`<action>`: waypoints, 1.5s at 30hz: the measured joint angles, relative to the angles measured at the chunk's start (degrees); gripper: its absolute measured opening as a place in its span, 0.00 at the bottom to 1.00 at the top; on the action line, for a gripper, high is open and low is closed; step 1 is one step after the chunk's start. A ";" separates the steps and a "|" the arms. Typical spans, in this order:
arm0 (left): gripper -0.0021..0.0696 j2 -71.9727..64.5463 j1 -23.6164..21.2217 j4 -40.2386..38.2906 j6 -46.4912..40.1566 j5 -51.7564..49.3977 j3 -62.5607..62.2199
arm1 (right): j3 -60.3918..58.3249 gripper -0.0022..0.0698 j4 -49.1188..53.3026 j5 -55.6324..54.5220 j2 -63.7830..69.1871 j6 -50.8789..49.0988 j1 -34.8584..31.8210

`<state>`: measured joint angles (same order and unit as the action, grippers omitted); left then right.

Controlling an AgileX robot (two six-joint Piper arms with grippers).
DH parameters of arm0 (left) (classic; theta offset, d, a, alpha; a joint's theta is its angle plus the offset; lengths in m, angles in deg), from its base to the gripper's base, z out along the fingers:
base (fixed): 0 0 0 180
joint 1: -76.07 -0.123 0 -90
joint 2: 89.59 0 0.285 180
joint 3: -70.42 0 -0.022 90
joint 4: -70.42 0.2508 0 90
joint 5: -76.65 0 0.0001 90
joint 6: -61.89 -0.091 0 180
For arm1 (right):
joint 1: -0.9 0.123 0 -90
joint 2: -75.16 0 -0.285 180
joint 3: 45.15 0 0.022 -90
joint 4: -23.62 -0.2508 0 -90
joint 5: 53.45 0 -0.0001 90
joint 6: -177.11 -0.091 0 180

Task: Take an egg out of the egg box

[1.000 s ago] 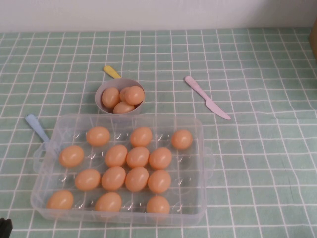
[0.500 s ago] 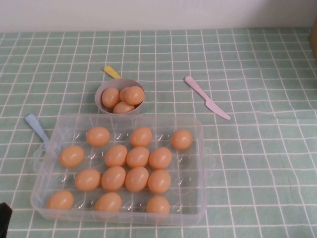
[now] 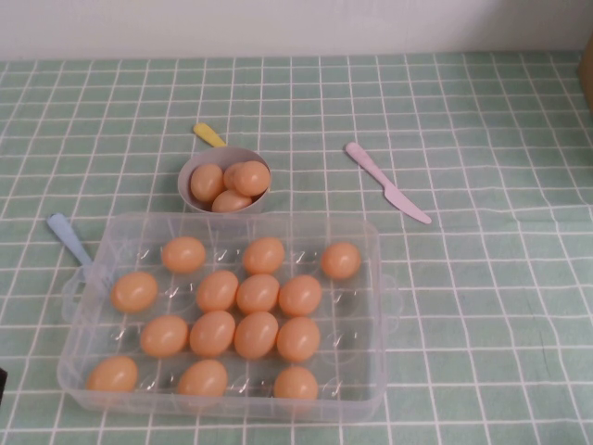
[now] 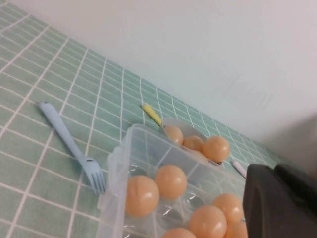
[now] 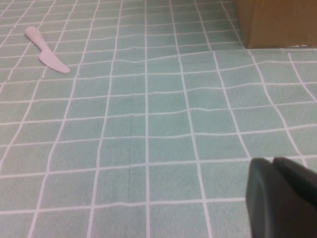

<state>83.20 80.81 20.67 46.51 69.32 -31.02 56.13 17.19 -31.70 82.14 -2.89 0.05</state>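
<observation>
Eggs (image 3: 258, 293) lie in our clear egg box (image 3: 369, 243), none lifted. Our left claw (image 4: 282, 203) hangs beside the box, our right claw (image 5: 285, 198) above bare cloth; both are shut.

Even, soft light falls from overhead, bright without harsh glare. The eggs cast only faint shadows inside the egg box (image 3: 375, 278), whose clear plastic shows mild sheen along its rim. The high view is slightly soft and washed out. In both wrist views the dark claw bodies at the corner are blurred, while the tabletop (image 5: 148, 124) stays reasonably sharp.
</observation>
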 joint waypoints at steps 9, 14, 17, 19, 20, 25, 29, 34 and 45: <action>0.02 -13.59 0.00 3.43 -3.65 -14.03 -14.72 | 0.00 0.01 0.00 0.00 0.00 0.00 0.00; 0.02 -28.50 0.00 11.28 -8.33 -25.57 -26.90 | 0.00 0.01 -0.10 0.00 0.00 0.00 0.00; 0.02 -38.10 0.00 16.27 -13.40 -34.37 -34.81 | 0.00 0.01 -0.10 0.00 0.00 0.00 0.00; 0.02 -44.08 0.00 18.60 -15.54 -40.49 -39.22 | 0.00 0.01 -0.10 0.00 0.00 0.00 0.00; 0.02 -46.90 0.00 19.59 -16.08 -43.20 -41.48 | 0.00 0.01 -0.10 0.00 0.00 0.00 0.00; 0.02 -58.36 3.14 26.63 -17.57 -50.53 -50.08 | 0.00 0.01 -0.10 0.00 0.00 0.00 0.00; 0.02 -67.38 9.52 35.47 -17.80 -54.99 -55.64 | 0.00 0.01 -0.10 0.00 0.00 0.00 0.00; 0.02 -76.60 16.18 43.52 -17.80 -58.91 -62.45 | 0.00 0.01 -0.10 0.00 0.00 0.00 0.00; 0.02 -87.25 17.15 48.88 -18.04 -60.55 -74.88 | 0.00 0.01 -0.10 0.00 0.00 0.00 0.00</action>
<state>-4.05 97.95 69.54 28.47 8.76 -105.90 56.13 17.09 -31.70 82.14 -2.89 0.05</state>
